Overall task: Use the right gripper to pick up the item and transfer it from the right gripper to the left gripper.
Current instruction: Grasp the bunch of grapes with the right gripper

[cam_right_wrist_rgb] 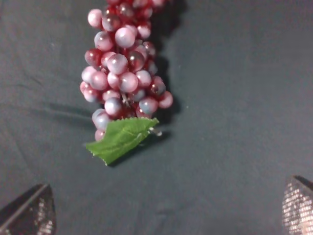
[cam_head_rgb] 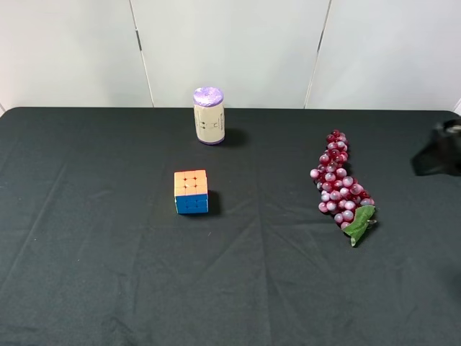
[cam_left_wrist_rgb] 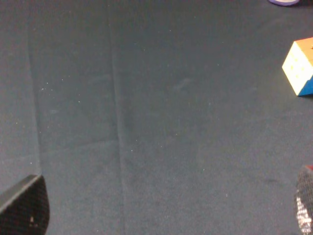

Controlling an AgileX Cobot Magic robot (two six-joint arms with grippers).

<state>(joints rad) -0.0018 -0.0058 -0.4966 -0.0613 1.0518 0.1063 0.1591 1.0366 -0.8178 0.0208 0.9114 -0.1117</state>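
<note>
Black right gripper (cam_right_wrist_rgb: 164, 211), jaws wide, grapes (cam_right_wrist_rgb: 122, 73) untouched

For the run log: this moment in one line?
right gripper open, empty | left gripper open, empty | grapes lying on table, ungrasped

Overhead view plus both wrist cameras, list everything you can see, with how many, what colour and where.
Grape bunch: one, dark red and frosted pink, lying on the table's right side, apart from the other items.
Leaf: one, green, at the bunch's near end.
Puzzle cube: one, multicoloured, orange on top and blue in front, near the table's middle.
Jar: one, cream with a purple lid, upright at the back.
Tablecloth: one, black, covering the table.
Wall: white panels, behind the table.
Right gripper: one, black, open, empty, facing the leaf end, not touching; its arm shows at the overhead view's right edge.
Left gripper: one, black, open, empty, above bare cloth.
</note>
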